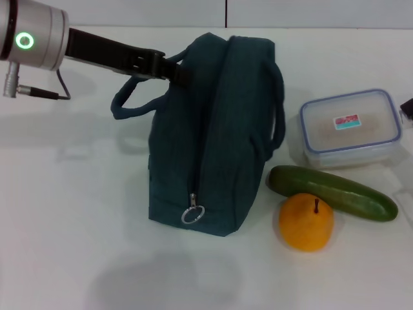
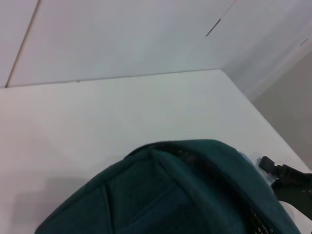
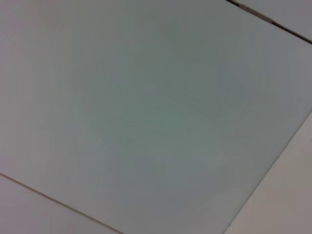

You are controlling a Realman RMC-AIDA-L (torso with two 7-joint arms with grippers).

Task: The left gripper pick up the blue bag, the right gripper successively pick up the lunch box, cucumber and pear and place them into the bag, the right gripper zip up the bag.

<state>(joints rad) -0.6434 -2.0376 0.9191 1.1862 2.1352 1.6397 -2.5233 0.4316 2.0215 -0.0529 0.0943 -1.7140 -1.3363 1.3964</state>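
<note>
The blue bag (image 1: 219,129) stands on the white table with its zipper undone and the ring pull (image 1: 192,213) low at the front. My left gripper (image 1: 175,70) reaches in from the upper left, its tip against the bag's top by the near handle (image 1: 122,103). The left wrist view looks down on the bag's top (image 2: 170,195). To the bag's right lie the lunch box (image 1: 348,126), the cucumber (image 1: 332,192) and the pear (image 1: 306,221). Only a black sliver of my right gripper (image 1: 408,106) shows at the far right edge, and it appears past the bag (image 2: 292,187).
The cucumber lies just in front of the lunch box, with the pear touching its near side. The white table (image 1: 77,226) stretches to the left and front of the bag. The right wrist view shows only a plain pale surface.
</note>
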